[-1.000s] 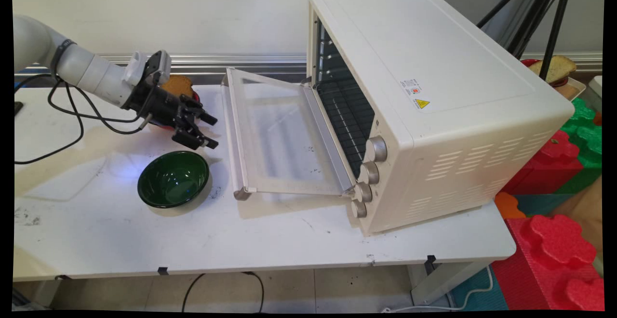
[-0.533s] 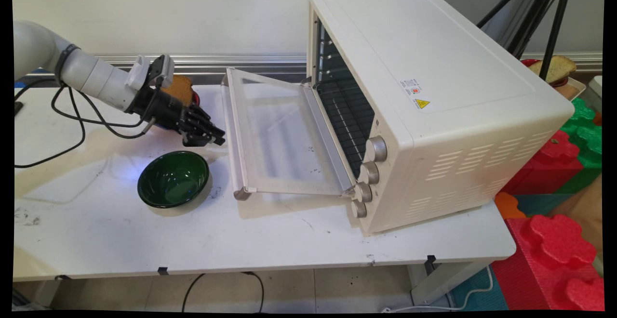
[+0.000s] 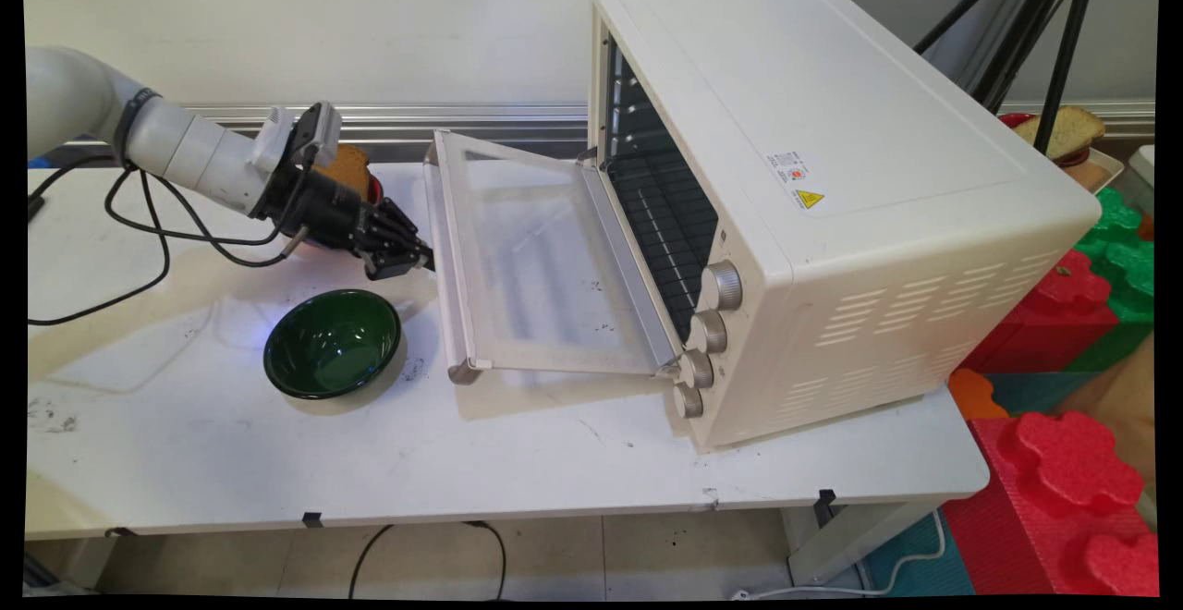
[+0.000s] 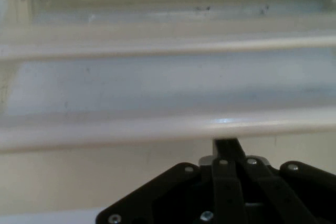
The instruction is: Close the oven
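My black gripper point(image 3: 422, 260) is shut with nothing between its fingers. Its tips sit at the outer edge of the cream toaster oven's point(image 3: 832, 176) open door point(image 3: 527, 259), which lies nearly flat above the table. In the hand view the shut gripper point(image 4: 226, 142) points just under the door's pale handle bar point(image 4: 131, 129), with the glass pane point(image 4: 157, 82) beyond it. Whether the tips touch the bar I cannot tell. A dark green bowl point(image 3: 333, 342) stands empty on the table just below the gripper. A slice of bread point(image 3: 348, 166) on a red plate lies behind the wrist, partly hidden.
The oven's wire rack point(image 3: 661, 213) shows inside the open cavity, with several knobs point(image 3: 710, 333) on its front. Black cables point(image 3: 148, 231) hang from the arm onto the table's left. Red and green foam blocks point(image 3: 1063, 462) and a tripod point(image 3: 1035, 28) stand at the right.
The gripper has gone from open to shut. It has stayed in nearly the same place, by the door's outer edge.
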You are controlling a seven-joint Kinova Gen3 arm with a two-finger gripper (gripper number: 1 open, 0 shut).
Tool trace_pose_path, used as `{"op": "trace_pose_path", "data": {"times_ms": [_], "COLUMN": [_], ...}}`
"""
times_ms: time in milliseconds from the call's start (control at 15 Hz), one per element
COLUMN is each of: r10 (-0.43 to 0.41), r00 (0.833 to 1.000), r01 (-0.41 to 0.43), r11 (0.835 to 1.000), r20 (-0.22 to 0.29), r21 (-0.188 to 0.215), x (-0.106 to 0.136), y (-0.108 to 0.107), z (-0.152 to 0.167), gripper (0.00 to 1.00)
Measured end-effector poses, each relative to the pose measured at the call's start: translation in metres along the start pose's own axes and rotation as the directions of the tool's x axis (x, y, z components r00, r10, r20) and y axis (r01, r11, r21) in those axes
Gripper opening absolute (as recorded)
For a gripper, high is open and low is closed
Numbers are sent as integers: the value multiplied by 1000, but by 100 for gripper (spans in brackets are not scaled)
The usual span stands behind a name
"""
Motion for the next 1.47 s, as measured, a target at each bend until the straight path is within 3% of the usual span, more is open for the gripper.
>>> {"op": "trace_pose_path", "data": {"times_ms": [533, 1067, 1467], "r10": [33, 75, 85], "r00": [995, 969, 951], "r01": [-34, -80, -93], "r11": [999, 997, 996], "r20": [-98, -237, -298], "r21": [-16, -10, -12], "x": [19, 72, 115], "y": [2, -2, -4], "z": [-3, -8, 10], "gripper": [0, 0, 0]}}
